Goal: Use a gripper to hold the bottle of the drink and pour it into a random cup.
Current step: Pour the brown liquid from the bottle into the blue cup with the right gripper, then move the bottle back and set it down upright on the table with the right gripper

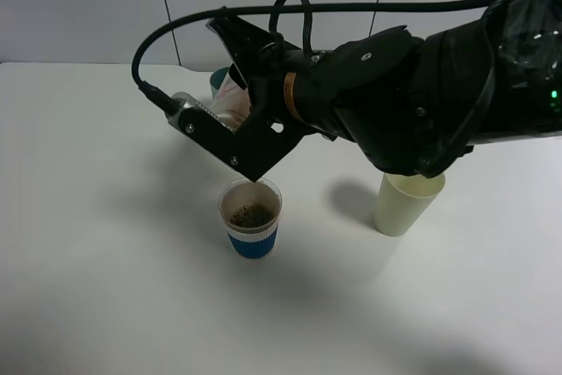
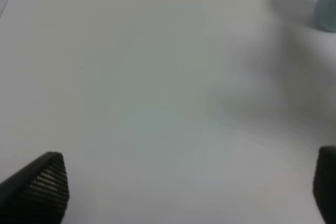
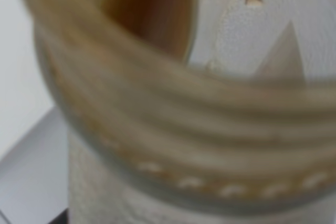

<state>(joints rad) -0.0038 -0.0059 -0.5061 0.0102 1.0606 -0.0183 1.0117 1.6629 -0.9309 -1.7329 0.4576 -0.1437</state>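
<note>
High view first. The right gripper (image 1: 226, 101) is clamped on the small translucent white plastic bottle (image 1: 235, 87) with the pink-red label. It's tipped well over in the air, at 12 o'clock from the short white paper cup with the blue band (image 1: 253, 241). That cup already has dark, speckly drink in it. The black bracket hides the bottle's mouth, and its lower corner looks right at the cup's rim; we can't tell if they touch. A teal cup (image 1: 216, 78) peeks out behind the bottle. A taller pale green paper cup (image 1: 404, 208) stands at 3 o'clock from the blue one, on the matte white table (image 1: 105, 261).

To do this bit well, we'd tilt slowly, hold the mouth dead over the rim, and not nudge that light paper cup.

Left wrist view: the left gripper (image 2: 181, 187) has its knurled black fingertips (image 2: 44, 182) wide apart over bare table, holding nothing.

Right wrist view: just the bottle's neck (image 3: 184, 129), blurry and very close. We can see ridged screw threads and cloudy thin plastic with a brownish tint. The jaws aren't visible here.
</note>
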